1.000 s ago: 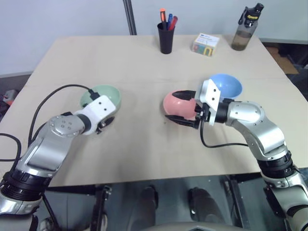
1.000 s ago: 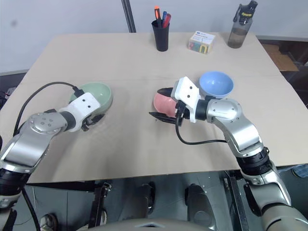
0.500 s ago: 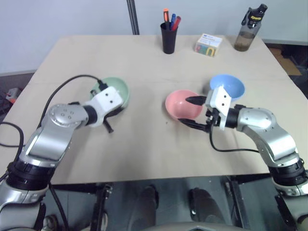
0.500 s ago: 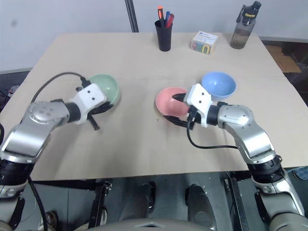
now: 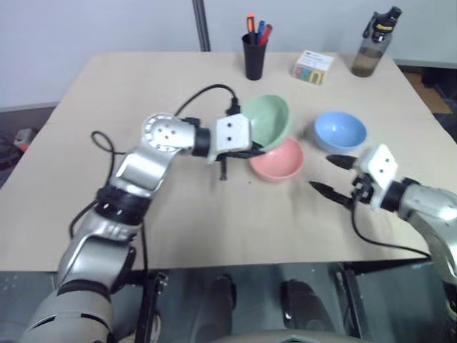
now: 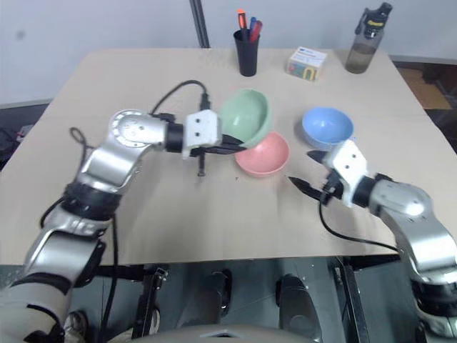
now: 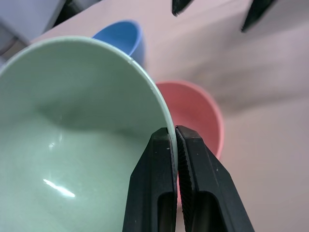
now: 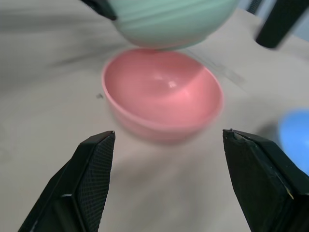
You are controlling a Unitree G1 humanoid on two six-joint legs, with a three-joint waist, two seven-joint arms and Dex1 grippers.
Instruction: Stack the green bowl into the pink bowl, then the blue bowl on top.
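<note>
My left gripper (image 5: 258, 148) is shut on the rim of the green bowl (image 5: 269, 122), which hangs tilted in the air just above the back left of the pink bowl (image 5: 278, 161). The left wrist view shows both fingers pinching the green bowl's rim (image 7: 159, 104), with the pink bowl (image 7: 193, 113) below. The pink bowl rests upright on the table. To its right, the blue bowl (image 5: 340, 131) stands on the table. My right gripper (image 5: 328, 174) is open and empty, in front of the blue bowl and right of the pink bowl (image 8: 161, 94).
At the table's far edge stand a black pen cup (image 5: 253, 56), a small card box (image 5: 313, 66) and a dark water bottle (image 5: 373, 44). A black cable (image 5: 193, 98) loops from my left wrist. The light wooden table (image 5: 100, 179) is bare on its left half.
My left gripper has lifted the green bowl off the table and carried it right, over the pink bowl. My right gripper drew back to the right, away from the pink bowl.
</note>
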